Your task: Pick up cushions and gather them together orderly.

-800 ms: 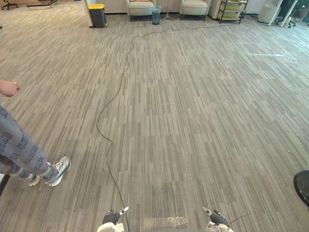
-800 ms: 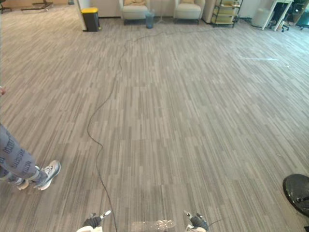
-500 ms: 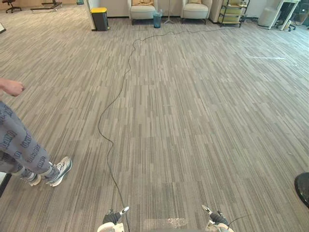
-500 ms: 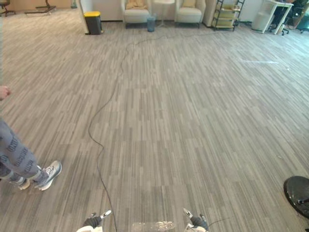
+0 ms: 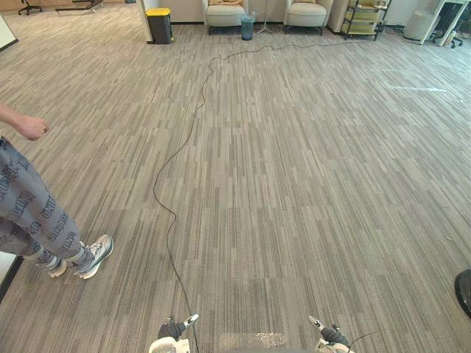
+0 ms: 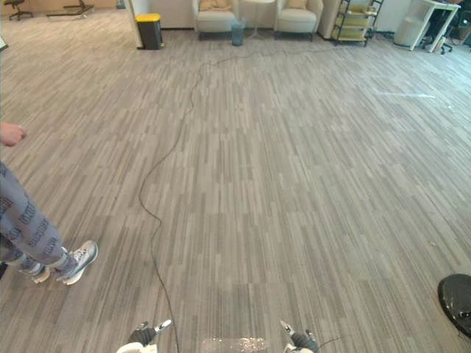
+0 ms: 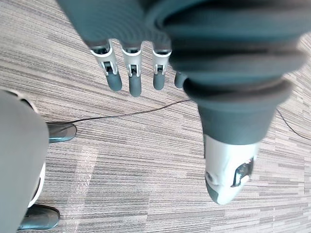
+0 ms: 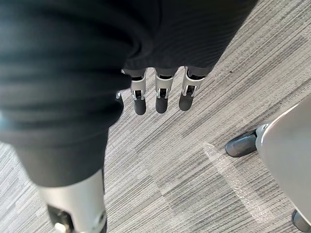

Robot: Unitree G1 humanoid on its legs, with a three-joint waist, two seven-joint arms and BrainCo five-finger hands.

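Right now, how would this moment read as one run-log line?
left robot hand: open, empty | right robot hand: open, empty | person: left, on carpet | armchairs: far wall

Left hand (image 7: 160, 73) and right hand (image 8: 162, 94): dark ribbed covers (image 7: 228, 58), silver dark-tipped fingers (image 7: 133, 80).

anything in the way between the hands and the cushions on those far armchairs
A long dark cable on the floor, and a blue bin by the armchairs: carpet runs from the left hand and right hand, both hanging open, to the cushions on the armchairs. A person stands off to the left.
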